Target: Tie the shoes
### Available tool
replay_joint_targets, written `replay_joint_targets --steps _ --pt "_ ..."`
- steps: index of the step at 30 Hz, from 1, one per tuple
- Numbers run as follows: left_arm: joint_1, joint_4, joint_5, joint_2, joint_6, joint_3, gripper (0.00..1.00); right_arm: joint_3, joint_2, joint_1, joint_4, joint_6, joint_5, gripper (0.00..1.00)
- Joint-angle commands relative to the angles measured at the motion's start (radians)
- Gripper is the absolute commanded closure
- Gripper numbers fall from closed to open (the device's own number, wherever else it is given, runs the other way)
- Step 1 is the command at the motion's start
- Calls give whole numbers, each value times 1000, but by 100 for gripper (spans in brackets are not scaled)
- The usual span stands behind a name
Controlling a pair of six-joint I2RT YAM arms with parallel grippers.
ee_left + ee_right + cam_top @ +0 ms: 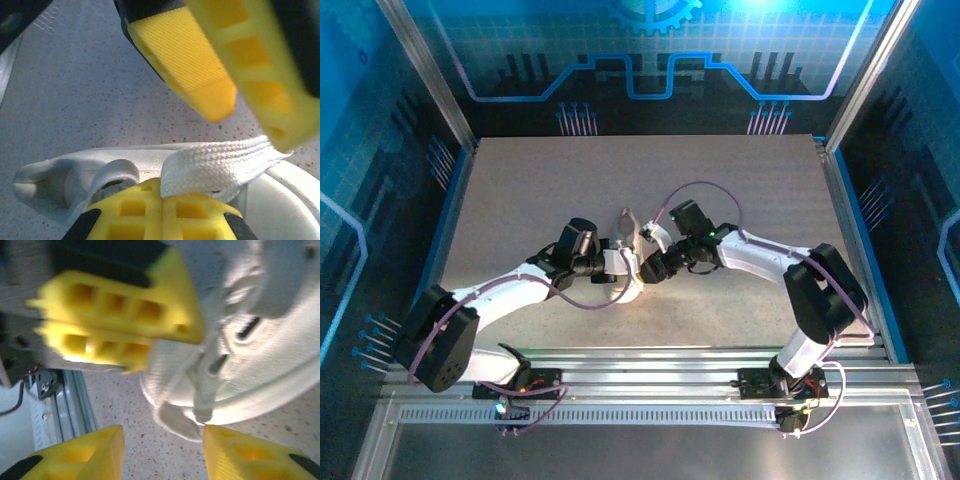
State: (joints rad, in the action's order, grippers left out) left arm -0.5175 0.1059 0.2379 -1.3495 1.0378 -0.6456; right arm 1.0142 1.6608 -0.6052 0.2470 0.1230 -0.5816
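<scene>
Looking down from the top camera, you find the small white low-top canvas sneaker [631, 292] at the middle of the grey speckled table [520, 190]. Both arms reach in from the lower corners of the frame and meet right over it.

At the bottom centre of the left wrist frame, your left gripper [161, 187] has its yellow fingers pressed together. The flat white lace [220, 165] comes out from between them and runs off toward the right edge, lying across the sneaker's pale sole rim. So that gripper is pinching the lace.

At the bottom of the right wrist frame, your right gripper [164, 432] stands spread, one yellow finger in each lower corner and bare table between them. A blurred loop of lace hangs from the sneaker into that gap, just beside the right-hand finger. You cannot tell whether it touches. The sneaker fills the right half of this frame, and the left gripper's closed fingers sit at the upper left.
</scene>
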Motion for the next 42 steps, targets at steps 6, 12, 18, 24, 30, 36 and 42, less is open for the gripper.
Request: replay_joint_targets --steps 6,12,18,24,30,36,42 --pt "3 38 -1 44 -85 50 100 134 70 46 -11 104 78 52" --pt "16 39 7 55 -103 56 100 211 160 14 -36 120 67 52" --pt "20 51 15 50 -107 60 100 238 214 10 -46 133 60 51" --pt "31 64 29 41 -98 60 100 263 237 9 -49 127 54 53" --pt "53 42 41 34 -86 41 100 281 255 9 -35 113 51 76" --pt "81 4 54 24 -79 7 100 266 219 9 -53 69 70 94" --pt "88 -54 49 -7 -41 -45 100 234 173 8 -76 2 80 98"
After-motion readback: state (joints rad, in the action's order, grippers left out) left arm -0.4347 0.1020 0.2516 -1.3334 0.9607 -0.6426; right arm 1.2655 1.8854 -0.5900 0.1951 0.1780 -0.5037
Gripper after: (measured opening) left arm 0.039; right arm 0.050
